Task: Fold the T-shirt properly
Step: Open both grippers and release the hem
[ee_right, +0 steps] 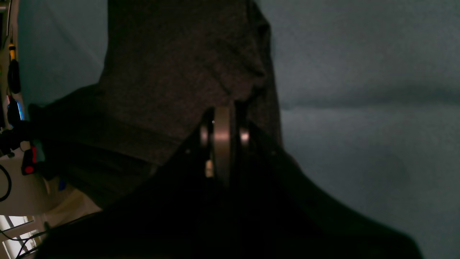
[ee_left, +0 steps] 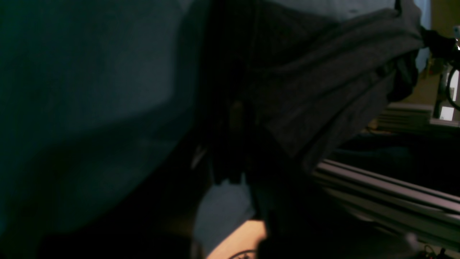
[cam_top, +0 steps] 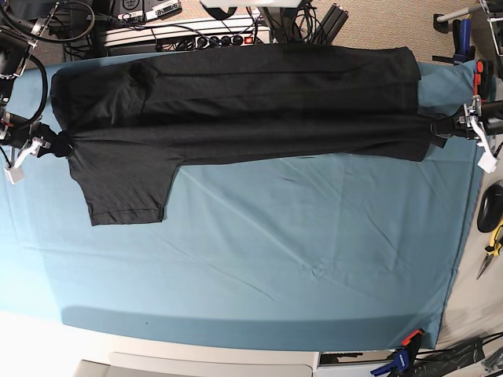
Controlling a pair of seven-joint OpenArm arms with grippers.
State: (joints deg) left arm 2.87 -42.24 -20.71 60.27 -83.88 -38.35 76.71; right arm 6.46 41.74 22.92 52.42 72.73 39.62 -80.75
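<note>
The black T-shirt (cam_top: pixel 236 102) lies plain side up along the far half of the teal cloth (cam_top: pixel 275 251), pulled taut lengthwise, with one sleeve (cam_top: pixel 126 192) spread toward the front. My right gripper (cam_top: pixel 61 146) is shut on the shirt's edge at the sleeve end. My left gripper (cam_top: pixel 434 129) is shut on the edge at the hem end. In the right wrist view the fingers (ee_right: pixel 222 122) pinch dark fabric (ee_right: pixel 172 72). In the left wrist view the shirt (ee_left: pixel 323 82) stretches away from dark fingers (ee_left: pixel 230 151) to the other arm (ee_left: pixel 438 43).
Cables and a power strip (cam_top: pixel 189 31) lie behind the table's far edge. Tools (cam_top: pixel 491 228) sit off the right edge. Clamps (cam_top: pixel 405 349) hold the cloth at the front right corner. An aluminium rail (ee_left: pixel 395 190) runs below the left gripper.
</note>
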